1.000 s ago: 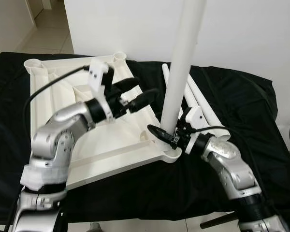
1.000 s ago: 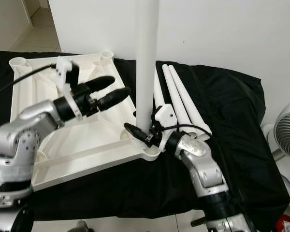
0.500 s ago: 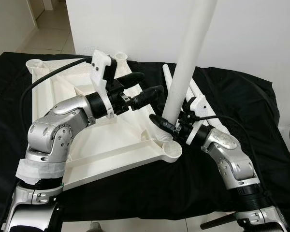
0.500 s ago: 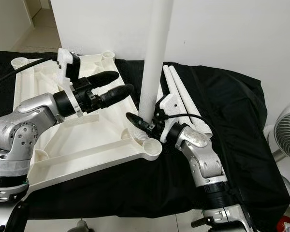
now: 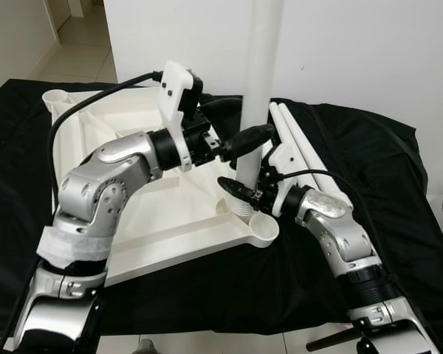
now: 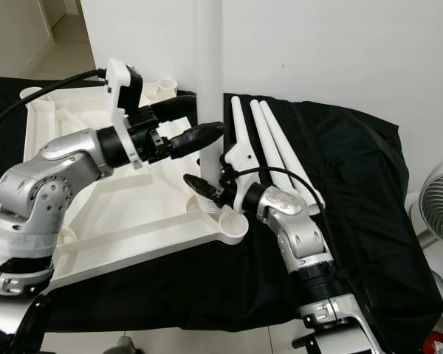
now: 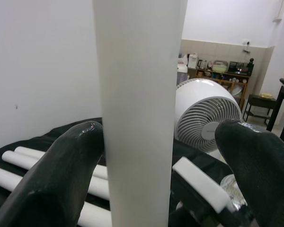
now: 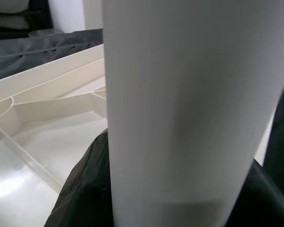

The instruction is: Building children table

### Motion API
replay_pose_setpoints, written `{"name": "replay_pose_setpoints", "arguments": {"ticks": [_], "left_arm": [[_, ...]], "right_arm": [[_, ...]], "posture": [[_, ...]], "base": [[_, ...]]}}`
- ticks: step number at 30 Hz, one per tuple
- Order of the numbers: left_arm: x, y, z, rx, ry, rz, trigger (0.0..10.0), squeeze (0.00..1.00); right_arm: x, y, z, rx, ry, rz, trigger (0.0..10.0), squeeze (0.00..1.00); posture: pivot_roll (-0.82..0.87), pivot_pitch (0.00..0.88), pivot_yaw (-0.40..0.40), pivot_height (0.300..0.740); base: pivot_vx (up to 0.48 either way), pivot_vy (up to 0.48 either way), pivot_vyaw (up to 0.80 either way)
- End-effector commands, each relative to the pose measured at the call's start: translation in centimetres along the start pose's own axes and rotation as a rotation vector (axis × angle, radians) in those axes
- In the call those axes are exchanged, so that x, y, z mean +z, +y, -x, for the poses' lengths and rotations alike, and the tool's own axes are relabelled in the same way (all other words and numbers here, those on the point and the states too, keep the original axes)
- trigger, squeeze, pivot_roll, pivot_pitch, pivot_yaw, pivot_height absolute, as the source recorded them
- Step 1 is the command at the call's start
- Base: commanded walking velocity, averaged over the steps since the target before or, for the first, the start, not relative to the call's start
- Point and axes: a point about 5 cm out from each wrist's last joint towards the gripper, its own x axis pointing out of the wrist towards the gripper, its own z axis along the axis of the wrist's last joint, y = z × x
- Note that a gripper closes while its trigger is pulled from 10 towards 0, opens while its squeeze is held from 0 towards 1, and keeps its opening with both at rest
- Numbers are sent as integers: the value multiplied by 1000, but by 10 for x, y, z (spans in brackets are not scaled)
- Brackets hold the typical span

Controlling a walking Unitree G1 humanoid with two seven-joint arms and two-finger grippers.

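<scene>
Left wrist view, left hand [image 7: 156,156] (fingers spread) straddling leg [image 7: 139,94]

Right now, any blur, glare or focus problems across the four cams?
Left eye and right eye views: sharp, evenly lit, table leg and tabletop bright white but ribs readable. Left wrist view: leg and left gripper soft from closeness, fan behind sharper. Right wrist view: leg close and blurred, glare patch on the tabletop, right gripper a dark smear.
</scene>
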Motion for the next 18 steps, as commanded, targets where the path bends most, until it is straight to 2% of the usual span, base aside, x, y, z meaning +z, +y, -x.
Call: {"name": "replay_pose_setpoints", "arguments": {"ticks": [1, 9, 11, 18], "left_arm": [[5, -5, -8, -113, -12, -16, 10000, 0], [9, 3, -13, -91, 10, -34, 10000, 0], [8, 4, -13, -97, 37, -35, 0, 0], [8, 5, -14, -96, 77, -27, 0, 0]], "right_arm": [[0, 1, -2, 19, 9, 25, 10000, 0], [-6, 1, 0, 20, 33, 47, 10000, 0], [-6, 0, 2, 9, 39, 58, 10000, 0], [-5, -3, 2, -14, 35, 79, 10000, 0]], "posture": [[71, 0, -89, 740], [67, 0, -78, 740], [65, 0, -74, 740], [66, 0, -64, 740]], "base": [[0, 0, 0], [0, 0, 0], [0, 0, 0], [0, 0, 0]]}}
